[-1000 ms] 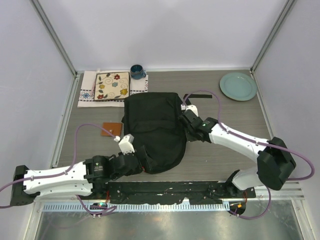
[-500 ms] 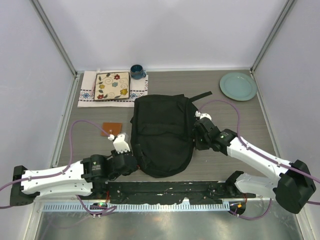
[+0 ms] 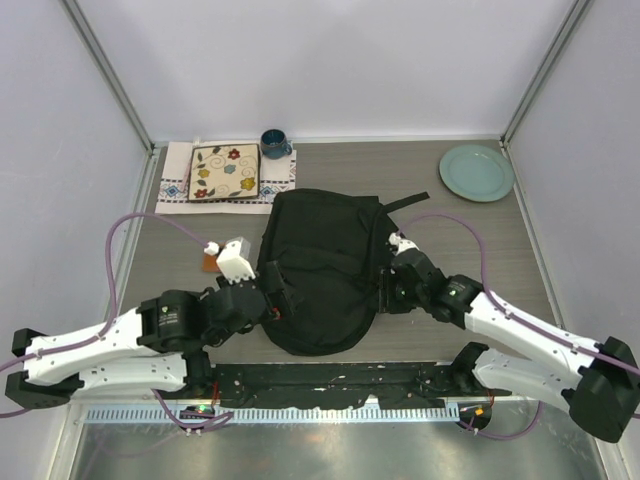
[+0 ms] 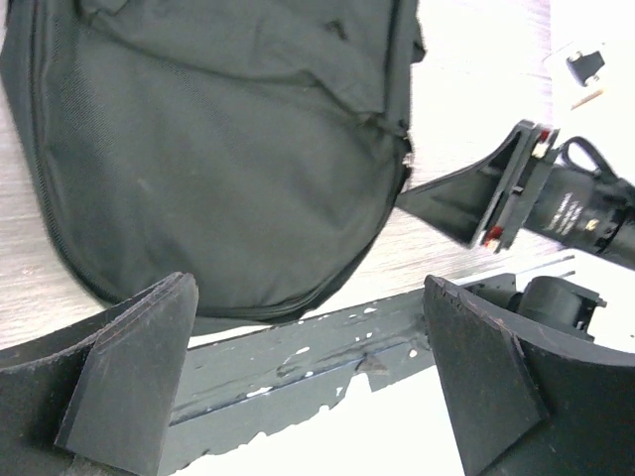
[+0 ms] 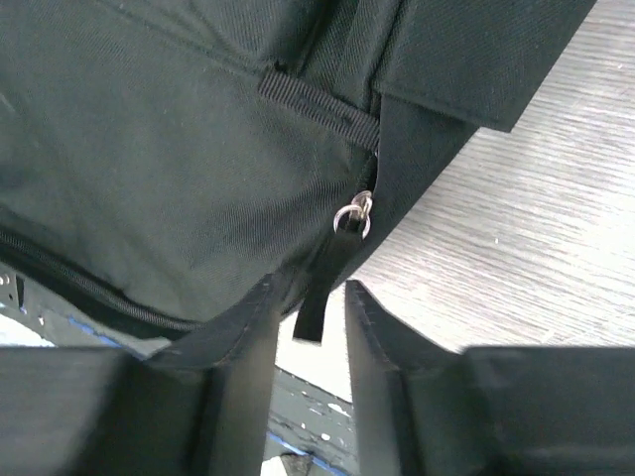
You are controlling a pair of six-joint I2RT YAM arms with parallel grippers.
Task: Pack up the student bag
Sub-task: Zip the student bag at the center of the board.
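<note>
- The left gripper (image 4: 308, 327) is held wide open, and nothing is held between its fingers.
- The student bag (image 3: 320, 270) lies flat on the table (image 5: 516, 228) between the two grippers. Its rounded lower part is just ahead of the left fingers, and its side is just in front of the right gripper (image 5: 311, 297).
- A black rail (image 4: 298, 367) with chipped paint is seen under the left fingers, on the near side of the bag.
- The right fingers are set only a narrow gap apart.
- A black zip pull tab (image 5: 319, 288) hangs from a small metal ring (image 5: 352, 218) on the bag, and its end lies between the right fingertips.
- The tab is not pinched.
- A green plate (image 3: 477, 172) lies well beyond the right gripper.
</note>
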